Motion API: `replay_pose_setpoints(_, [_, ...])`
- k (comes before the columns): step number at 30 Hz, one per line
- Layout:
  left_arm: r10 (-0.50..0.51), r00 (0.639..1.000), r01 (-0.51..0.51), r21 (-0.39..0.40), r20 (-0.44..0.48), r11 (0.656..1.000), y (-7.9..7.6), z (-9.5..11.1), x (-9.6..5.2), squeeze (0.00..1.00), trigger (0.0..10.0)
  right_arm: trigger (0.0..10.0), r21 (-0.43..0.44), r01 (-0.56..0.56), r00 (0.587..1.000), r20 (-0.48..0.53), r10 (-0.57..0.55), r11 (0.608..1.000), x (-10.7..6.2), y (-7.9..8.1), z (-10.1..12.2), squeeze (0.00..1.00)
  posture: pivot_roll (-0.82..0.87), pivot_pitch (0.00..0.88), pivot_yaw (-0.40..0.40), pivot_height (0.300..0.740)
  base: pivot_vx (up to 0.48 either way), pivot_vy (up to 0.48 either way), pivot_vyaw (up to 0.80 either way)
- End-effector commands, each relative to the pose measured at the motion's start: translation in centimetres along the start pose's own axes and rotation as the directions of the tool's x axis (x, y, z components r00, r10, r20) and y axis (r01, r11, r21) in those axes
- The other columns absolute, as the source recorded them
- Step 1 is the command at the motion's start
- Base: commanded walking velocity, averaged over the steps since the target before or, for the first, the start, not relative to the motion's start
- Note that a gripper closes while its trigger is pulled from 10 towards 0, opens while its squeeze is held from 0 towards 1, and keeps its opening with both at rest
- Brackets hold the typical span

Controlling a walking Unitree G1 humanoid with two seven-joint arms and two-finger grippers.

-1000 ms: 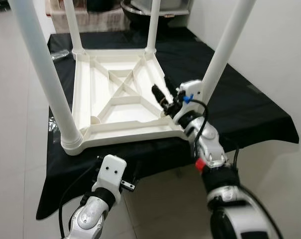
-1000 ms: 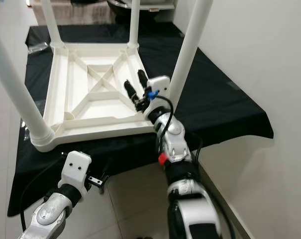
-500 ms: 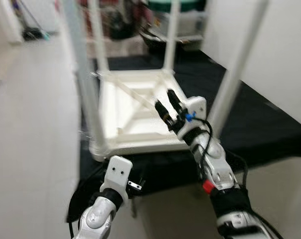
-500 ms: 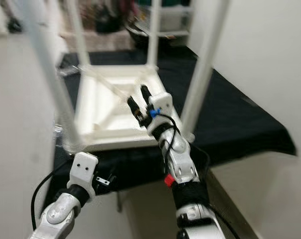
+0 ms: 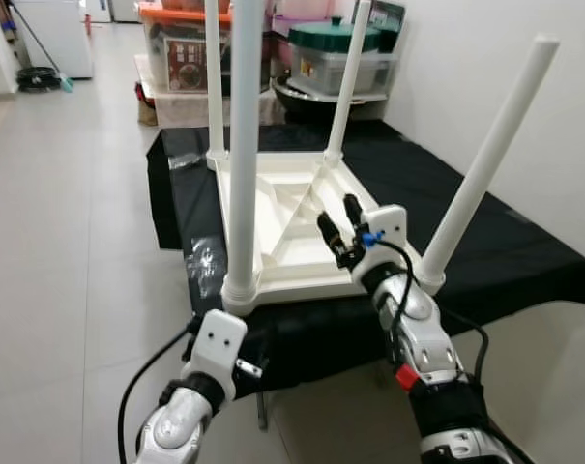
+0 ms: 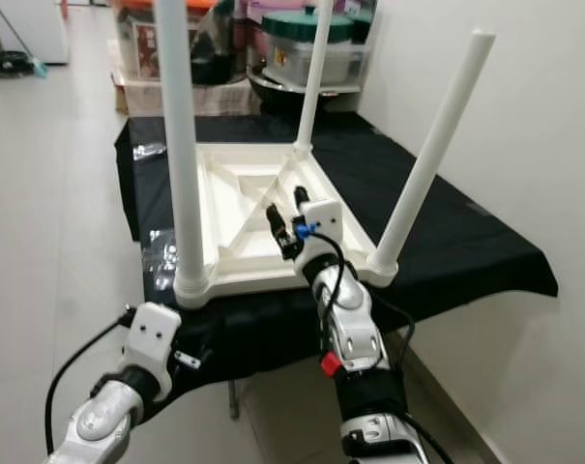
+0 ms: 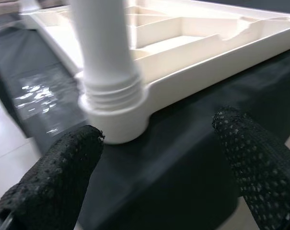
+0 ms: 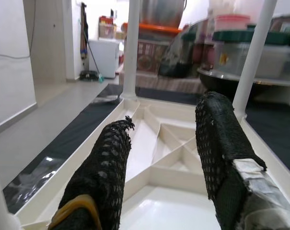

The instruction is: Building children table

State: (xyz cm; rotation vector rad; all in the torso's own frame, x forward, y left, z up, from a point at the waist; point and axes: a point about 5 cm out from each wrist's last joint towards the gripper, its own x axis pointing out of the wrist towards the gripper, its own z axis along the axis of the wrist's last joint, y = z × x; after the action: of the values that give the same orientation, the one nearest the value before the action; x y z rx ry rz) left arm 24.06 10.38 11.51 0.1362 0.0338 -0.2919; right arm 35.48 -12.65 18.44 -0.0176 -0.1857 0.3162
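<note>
Lying upside down on the black-draped bench (image 5: 524, 261), the white children's table (image 5: 292, 227) has all four legs pointing up. The right pincer (image 5: 338, 224), fingers apart and empty, hovers over the ribbed underside near the near-right leg (image 5: 485, 164). The left pincer (image 7: 159, 158), also apart and empty, sits low before the near-left leg (image 5: 242, 145). Judging from how close the table sits to the bench edge, a careless nudge could slide it off; a sideways knock might loosen a leg in its socket, if not fully seated.
</note>
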Motion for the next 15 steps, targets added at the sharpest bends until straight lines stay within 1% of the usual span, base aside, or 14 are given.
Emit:
replay_pose_setpoints(1, [-0.008, 1.0, 0.008, 0.001, -0.005, 1.0, -0.2, -0.2, -0.1, 0.0, 10.0, 10.0, 0.04, 0.046, 0.999, -0.028, -0.045, 0.998, -0.1, -1.5, -0.2, 0.0, 0.05, 0.033, -0.086, 0.74, 0.0, 0.0, 0.0])
replay_pose_setpoints(2, [-0.008, 1.0, 0.008, 0.001, -0.005, 1.0, -0.2, -0.2, -0.1, 0.0, 10.0, 10.0, 0.04, 0.046, 0.999, -0.028, -0.045, 0.998, -0.1, -1.5, -0.2, 0.0, 0.05, 0.033, -0.086, 0.74, 0.0, 0.0, 0.0])
replay_pose_setpoints(4, [-0.009, 1.0, 0.009, 0.0, -0.005, 1.0, -0.3, -0.3, -0.2, 0.0, 10.0, 10.0, 0.055, 0.071, 0.997, -0.036, -0.07, 0.996, -0.1, -2.1, -0.2, 0.0, 0.05, 0.027, -0.083, 0.74, 0.0, 0.0, 0.0])
replay_pose_setpoints(5, [-0.009, 1.0, 0.009, 0.0, -0.005, 1.0, -0.3, -0.3, -0.2, 0.0, 10.0, 10.0, 0.055, 0.071, 0.997, -0.036, -0.07, 0.996, -0.1, -2.1, -0.2, 0.0, 0.05, 0.027, -0.083, 0.74, 0.0, 0.0, 0.0])
replay_pose_setpoints(6, [-0.01, 1.0, 0.01, 0.0, -0.004, 1.0, -0.3, -0.3, -0.2, 0.0, 10.0, 10.0, 0.061, 0.096, 0.995, -0.046, -0.093, 0.994, -0.1, -2.5, -0.2, 0.0, 0.05, 0.027, -0.083, 0.74, 0.0, 0.0, 0.0])
replay_pose_setpoints(7, [-0.011, 1.0, 0.011, 0.0, -0.004, 1.0, -0.3, -0.3, -0.3, 0.0, 10.0, 10.0, 0.045, 0.111, 0.993, -0.055, -0.108, 0.993, -0.2, -2.7, -0.3, 0.0, 0.05, 0.026, -0.085, 0.74, 0.0, 0.0, 0.0])
replay_pose_setpoints(8, [-0.011, 1.0, 0.011, 0.0, -0.004, 1.0, -0.3, -0.3, -0.3, 0.0, 10.0, 10.0, 0.045, 0.111, 0.993, -0.055, -0.108, 0.993, -0.2, -2.7, -0.3, 0.0, 0.05, 0.026, -0.085, 0.74, 0.0, 0.0, 0.0])
replay_pose_setpoints(11, [-0.01, 1.0, 0.01, -0.002, -0.009, 1.0, -0.3, -0.5, -0.3, 0.0, 10.0, 10.0, 0.042, 0.134, 0.989, -0.06, -0.132, 0.99, -0.3, -2.9, -0.5, 0.0, 0.05, 0.022, -0.083, 0.74, 0.0, 0.378, 0.0])
replay_pose_setpoints(14, [-0.013, 1.0, 0.013, 0.0, -0.018, 1.0, -0.3, -0.6, -0.4, 0.0, 10.0, 10.0, 0.042, 0.139, 0.989, -0.054, -0.136, 0.989, -0.4, -2.7, -0.4, 0.0, 0.05, 0.02, -0.079, 0.74, 0.0, 0.0, 0.0])
replay_pose_setpoints(15, [-0.014, 1.0, 0.014, 0.0, -0.02, 1.0, -0.3, -0.6, -0.4, 0.0, 10.0, 10.0, 0.028, 0.142, 0.989, -0.053, -0.141, 0.989, -0.4, -2.7, -0.4, 0.0, 0.05, 0.021, -0.079, 0.74, 0.0, 0.0, 0.0])
